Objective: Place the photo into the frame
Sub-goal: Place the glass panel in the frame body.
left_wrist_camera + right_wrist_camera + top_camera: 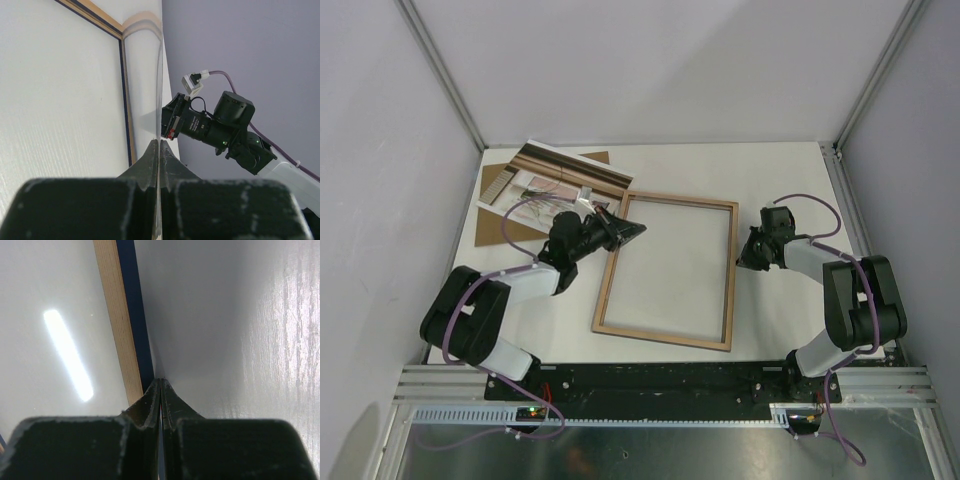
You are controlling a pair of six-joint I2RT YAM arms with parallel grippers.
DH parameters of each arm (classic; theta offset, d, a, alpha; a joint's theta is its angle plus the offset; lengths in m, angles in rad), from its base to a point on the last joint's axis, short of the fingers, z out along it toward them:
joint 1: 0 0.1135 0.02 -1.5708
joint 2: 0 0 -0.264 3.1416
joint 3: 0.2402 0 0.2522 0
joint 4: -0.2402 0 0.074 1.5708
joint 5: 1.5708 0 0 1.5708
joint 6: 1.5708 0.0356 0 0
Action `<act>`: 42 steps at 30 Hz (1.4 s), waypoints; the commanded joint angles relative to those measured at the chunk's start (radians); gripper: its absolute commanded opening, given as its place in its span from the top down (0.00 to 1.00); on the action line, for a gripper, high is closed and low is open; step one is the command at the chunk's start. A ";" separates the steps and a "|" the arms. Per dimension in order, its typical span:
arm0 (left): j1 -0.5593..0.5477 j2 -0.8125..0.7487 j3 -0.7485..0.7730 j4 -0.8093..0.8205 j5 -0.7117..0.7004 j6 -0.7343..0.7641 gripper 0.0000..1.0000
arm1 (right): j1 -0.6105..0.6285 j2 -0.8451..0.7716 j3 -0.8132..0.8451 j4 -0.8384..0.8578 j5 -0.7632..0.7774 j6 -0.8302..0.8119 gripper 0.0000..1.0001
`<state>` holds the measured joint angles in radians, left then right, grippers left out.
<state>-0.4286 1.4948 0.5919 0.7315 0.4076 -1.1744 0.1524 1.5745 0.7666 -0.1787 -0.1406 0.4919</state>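
The frame (661,339) lies flat at the middle of the surface (770,180), pale wood side up, skewed slightly clockwise. The photo (555,172) sits well apart from its opening, out toward 10 o'clock, resting partly on a brown backing board (492,222). The left hand (632,231) is at the frame's 11 o'clock corner, just inside the left rail. Its wrist view shows the fingers clenched together, with a thin glossy line rising from their seam; I cannot tell whether anything is pinched there. The right hand (744,255) is at the frame's 3 o'clock rail, fingers likewise pressed tight, tips at the navy edge beside the wood strip and grasping nothing visible.
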 commanded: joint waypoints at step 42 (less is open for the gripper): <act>0.010 0.035 -0.022 0.243 0.024 0.038 1.00 | 0.001 0.045 -0.009 -0.033 0.024 -0.033 0.98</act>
<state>-0.4232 1.5219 0.5697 0.8673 0.4278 -1.1595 0.1501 1.5837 0.7670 -0.1551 -0.1474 0.4919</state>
